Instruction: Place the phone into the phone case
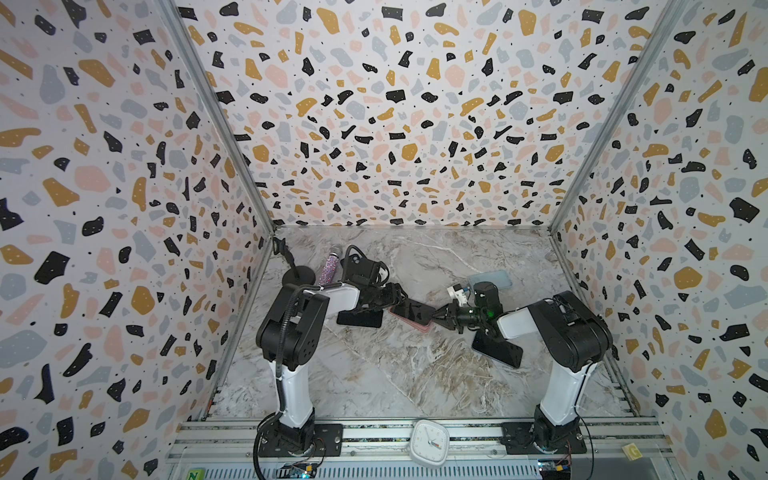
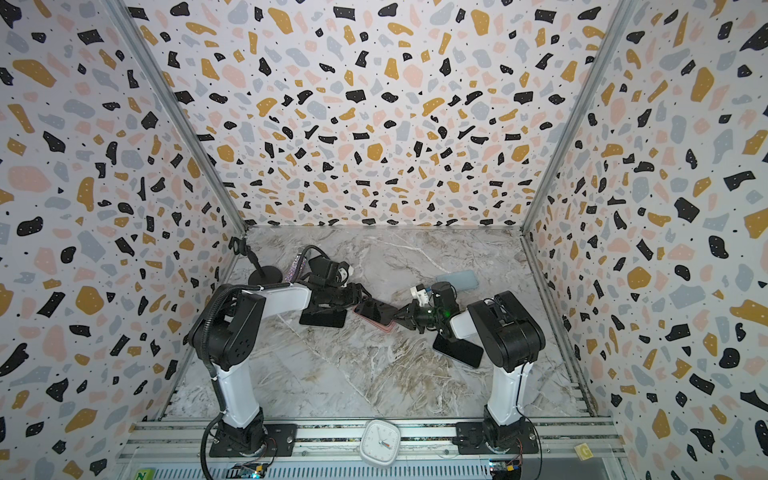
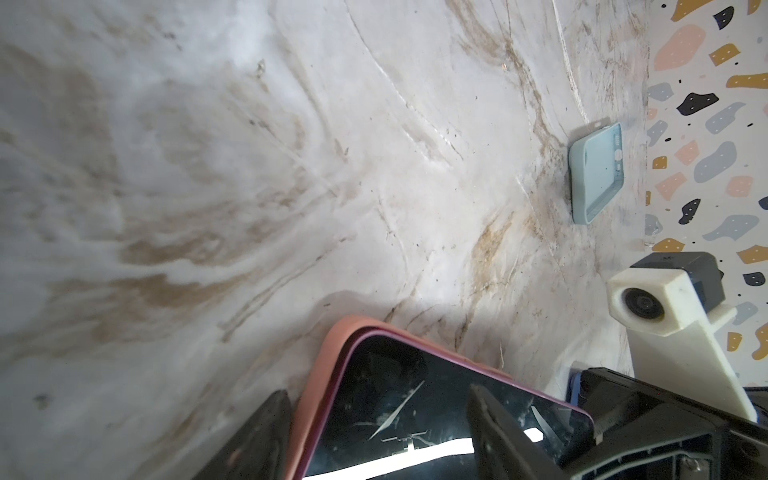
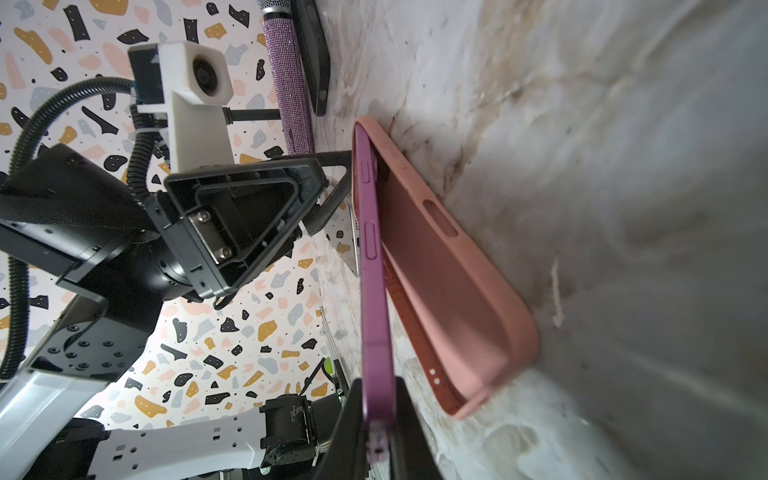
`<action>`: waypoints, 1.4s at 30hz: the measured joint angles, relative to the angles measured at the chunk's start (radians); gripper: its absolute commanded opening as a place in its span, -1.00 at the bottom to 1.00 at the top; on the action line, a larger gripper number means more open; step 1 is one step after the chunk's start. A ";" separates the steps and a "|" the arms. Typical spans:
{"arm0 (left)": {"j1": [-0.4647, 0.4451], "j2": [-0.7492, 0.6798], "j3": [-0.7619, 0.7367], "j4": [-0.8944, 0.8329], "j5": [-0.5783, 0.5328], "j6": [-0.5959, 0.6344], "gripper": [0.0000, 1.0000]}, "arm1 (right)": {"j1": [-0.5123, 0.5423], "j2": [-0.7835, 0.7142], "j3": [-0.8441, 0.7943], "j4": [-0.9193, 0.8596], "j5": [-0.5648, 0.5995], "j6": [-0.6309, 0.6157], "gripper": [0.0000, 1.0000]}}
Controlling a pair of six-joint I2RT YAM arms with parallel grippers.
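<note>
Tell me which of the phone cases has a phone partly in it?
The pink case, with the purple phone tilted into one end; the light blue case lies apart, farther back.

Facing each other low at mid-table — left end effector point(image 1: 402, 296) seemingly spread wide, right end effector point(image 1: 435, 317) pinched tight.

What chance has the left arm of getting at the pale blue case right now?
Probably not: the pale blue case lies far right, beyond the right gripper, whose wrist blocks the straight path.

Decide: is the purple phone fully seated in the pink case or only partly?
Only partly: phone and case meet at one end; the phone's other end is raised clear.
</note>
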 measured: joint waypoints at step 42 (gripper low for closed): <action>-0.011 -0.059 -0.103 0.091 -0.024 -0.059 0.36 | 0.065 -0.017 -0.010 -0.120 0.121 -0.031 -0.43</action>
